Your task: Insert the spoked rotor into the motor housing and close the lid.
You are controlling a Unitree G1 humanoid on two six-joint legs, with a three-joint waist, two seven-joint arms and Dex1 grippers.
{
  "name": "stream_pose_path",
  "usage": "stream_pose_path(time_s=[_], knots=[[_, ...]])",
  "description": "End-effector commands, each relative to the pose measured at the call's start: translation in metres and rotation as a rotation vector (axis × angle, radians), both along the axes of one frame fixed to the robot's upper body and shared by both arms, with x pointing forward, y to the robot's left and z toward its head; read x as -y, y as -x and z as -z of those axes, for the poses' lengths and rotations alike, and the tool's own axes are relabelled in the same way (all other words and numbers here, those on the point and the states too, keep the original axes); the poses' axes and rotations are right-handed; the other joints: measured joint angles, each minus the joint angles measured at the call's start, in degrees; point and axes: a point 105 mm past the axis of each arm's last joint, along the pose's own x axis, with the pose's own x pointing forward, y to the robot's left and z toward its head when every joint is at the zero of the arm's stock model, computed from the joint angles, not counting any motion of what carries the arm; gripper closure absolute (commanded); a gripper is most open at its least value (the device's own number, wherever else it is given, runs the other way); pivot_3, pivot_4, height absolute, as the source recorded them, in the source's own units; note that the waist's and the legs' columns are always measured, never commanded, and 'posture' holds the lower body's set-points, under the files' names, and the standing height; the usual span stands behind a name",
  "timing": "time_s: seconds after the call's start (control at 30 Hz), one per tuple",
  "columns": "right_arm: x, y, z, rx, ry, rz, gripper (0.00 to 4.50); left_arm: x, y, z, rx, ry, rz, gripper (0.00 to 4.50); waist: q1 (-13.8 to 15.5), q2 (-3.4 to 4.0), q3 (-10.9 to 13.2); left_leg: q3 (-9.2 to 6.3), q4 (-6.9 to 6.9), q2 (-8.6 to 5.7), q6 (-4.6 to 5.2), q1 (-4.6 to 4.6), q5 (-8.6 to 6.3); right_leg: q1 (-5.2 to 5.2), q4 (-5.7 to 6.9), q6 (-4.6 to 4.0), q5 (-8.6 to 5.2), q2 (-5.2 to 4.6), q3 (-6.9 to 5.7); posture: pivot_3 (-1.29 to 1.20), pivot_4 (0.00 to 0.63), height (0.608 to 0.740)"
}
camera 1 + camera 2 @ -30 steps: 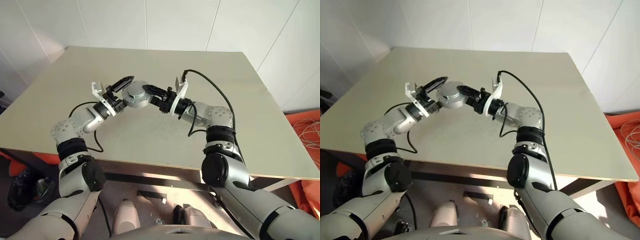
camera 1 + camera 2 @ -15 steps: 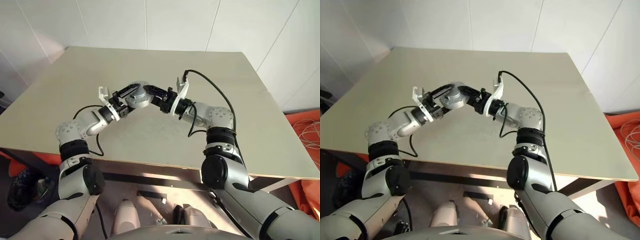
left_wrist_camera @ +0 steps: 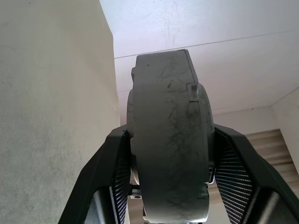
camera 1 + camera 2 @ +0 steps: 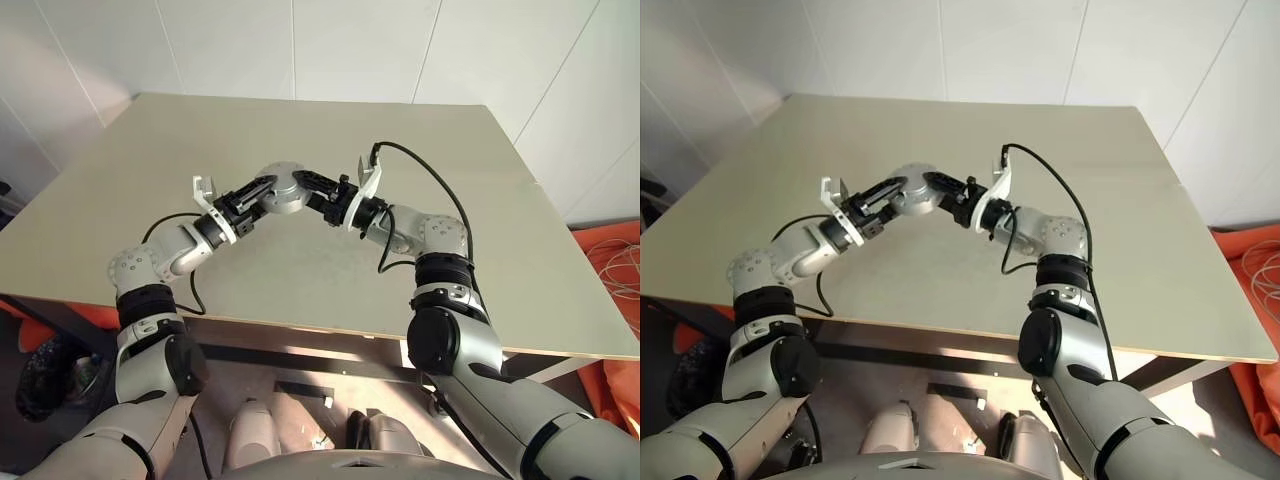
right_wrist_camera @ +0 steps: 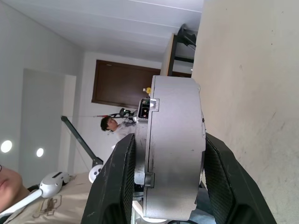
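A bare beige table stands against white panelled walls, with orange material on the floor beside it. In the right wrist view, people are seen in the room beyond, one near a dark door.

Both arms meet above the middle of the table and share one round grey metal assembly, the motor housing with its lid seemingly seated, held clear of the surface. The spoked rotor is presumably inside; this cannot be confirmed. The seam between lid and body is hard to trace in either wrist view.

The left gripper has its two black fingers set against the opposite flat faces of the assembly, as the left wrist view shows: pads touching on both sides. The right gripper is likewise clamped across the faces from the other side, with its pads in contact.

Assessed risks:
- If one gripper lets go before the other bears the full load, the disc could pivot in the remaining grip and drop to the table.
- If the two arms pull or twist unevenly, the lid may be cocked or levered off its seat.
- The faces are smooth metal and gripped near the rim; slip is likely under any sideways load.
- A fall could unseat the lid and free the rotor.
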Motion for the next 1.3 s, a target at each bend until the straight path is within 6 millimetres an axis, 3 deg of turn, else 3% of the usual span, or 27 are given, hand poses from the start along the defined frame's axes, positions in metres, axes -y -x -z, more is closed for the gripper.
stream_pose_path(time_s=[0.03,0.23,0.5,0.7,0.9,1.3], knots=[[0.001,-0.005,-0.025,0.079,-0.033,0.01,2.44,-0.004,0.0,-0.015,0.068,-0.036,-0.016,2.34,0.0,0.0,0.0,0.0,0.01,0.0,0.0,0.0,0.0,0.0,0.01,0.0,0.0,0.0,0.0,0.0,0.0,0.74],[0.004,-0.009,-0.017,0.083,0.011,0.036,2.44,-0.008,0.0,-0.02,0.089,-0.024,-0.034,2.34,0.0,0.0,0.0,0.0,0.09,0.0,0.0,0.0,0.0,0.0,0.09,0.0,0.0,0.0,0.02,0.0,0.0,0.74],[0.006,-0.016,-0.013,0.123,0.079,0.091,0.05,-0.009,0.0,-0.017,0.094,-0.045,-0.052,2.34,0.0,0.0,0.0,-0.01,0.16,0.01,0.0,0.02,0.0,0.0,0.2,-0.01,0.0,-0.02,0.02,0.0,0.0,0.74],[0.025,-0.029,0.001,0.124,0.169,0.206,0.05,-0.03,-0.011,-0.016,0.129,-0.137,-0.21,2.34,0.0,-0.01,0.0,-0.01,0.22,0.0,0.0,0.03,0.0,0.0,0.28,-0.01,-0.01,-0.03,0.04,0.0,0.0,0.74],[0.041,-0.035,-0.002,0.137,0.177,0.25,0.05,-0.062,-0.018,-0.015,0.149,-0.217,-0.391,2.34,-0.3,-0.01,0.0,-0.01,0.22,0.01,0.0,0.04,0.0,0.0,0.29,-0.01,-0.01,-0.02,0.04,0.0,0.0,0.74],[0.052,-0.04,0.001,0.123,0.198,0.283,0.05,-0.105,-0.013,0.03,-0.054,-0.299,-0.604,2.34,-0.4,-0.02,0.0,-0.01,0.27,0.01,0.0,0.04,0.0,0.0,0.32,-0.02,-0.01,-0.02,0.05,0.0,0.0,0.74]])
